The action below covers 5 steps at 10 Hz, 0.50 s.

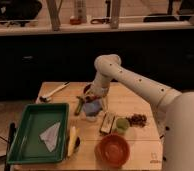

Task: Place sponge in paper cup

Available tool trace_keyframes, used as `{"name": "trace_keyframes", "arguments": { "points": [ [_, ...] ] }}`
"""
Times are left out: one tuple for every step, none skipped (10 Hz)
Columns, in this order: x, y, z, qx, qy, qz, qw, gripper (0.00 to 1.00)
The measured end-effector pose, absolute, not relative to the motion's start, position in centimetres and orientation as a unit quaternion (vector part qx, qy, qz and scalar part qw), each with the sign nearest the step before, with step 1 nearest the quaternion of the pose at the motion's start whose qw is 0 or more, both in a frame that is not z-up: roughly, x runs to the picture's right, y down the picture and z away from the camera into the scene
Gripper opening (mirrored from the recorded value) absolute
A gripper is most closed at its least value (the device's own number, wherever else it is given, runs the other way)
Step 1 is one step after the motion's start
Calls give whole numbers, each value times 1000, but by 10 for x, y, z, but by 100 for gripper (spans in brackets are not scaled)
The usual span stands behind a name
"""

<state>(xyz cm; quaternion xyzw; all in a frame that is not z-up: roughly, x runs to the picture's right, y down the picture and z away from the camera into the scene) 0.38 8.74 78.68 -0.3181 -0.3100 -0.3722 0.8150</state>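
My white arm reaches down over the middle of the wooden table (135,97). The gripper (93,99) hangs there, pointing down. Right under it is the blue sponge (92,106), at the mouth of the short white paper cup (92,115). The gripper hides the top of the sponge, and I cannot tell whether it holds the sponge or the sponge rests in the cup. The cup stands upright.
A green tray (30,145) with a white napkin (51,135) fills the front left. A banana (72,140) lies beside it. An orange-red bowl (112,150), a dark striped bar (107,122), a green fruit (122,124), a green vegetable (79,106) and a white utensil (54,92) surround the cup.
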Motion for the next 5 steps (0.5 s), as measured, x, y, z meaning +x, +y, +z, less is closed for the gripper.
{"name": "trace_keyframes", "arguments": {
  "points": [
    [5, 87, 786, -317, -310, -371, 816, 80],
    [7, 88, 785, -318, -310, -369, 817, 80],
    [7, 88, 785, -318, -310, -369, 817, 80],
    [5, 88, 784, -318, -310, -370, 816, 80],
    [5, 89, 783, -318, -310, -370, 816, 80]
  ]
}}
